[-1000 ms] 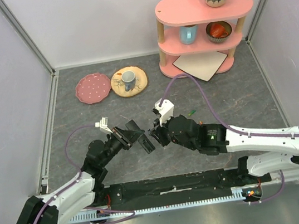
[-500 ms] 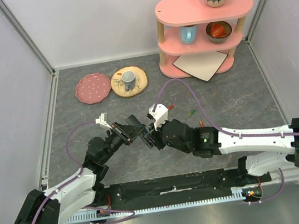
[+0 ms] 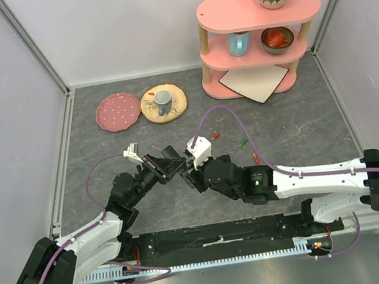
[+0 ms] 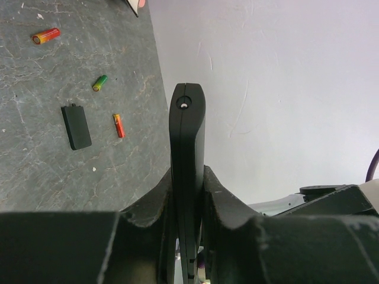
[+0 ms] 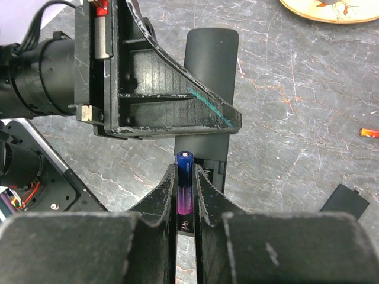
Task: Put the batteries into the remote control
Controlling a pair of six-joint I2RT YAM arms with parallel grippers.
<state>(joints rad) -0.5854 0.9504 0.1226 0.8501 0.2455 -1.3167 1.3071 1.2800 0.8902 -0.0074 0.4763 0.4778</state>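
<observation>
Both arms had moved only slightly over the last second, their tips nearly meeting over the middle of the table (image 3: 302,132). The left gripper (image 4: 188,188) was clamped on the remote control (image 4: 188,127), holding it on edge above the grey surface. The right gripper (image 5: 185,171) was closed on a blue battery (image 5: 185,184), which stood upright between its fingers, right by the remote's open end. Three loose batteries (image 4: 99,83) and a flat black cover (image 4: 76,126) lay on the table to the right, just beyond the grippers.
</observation>
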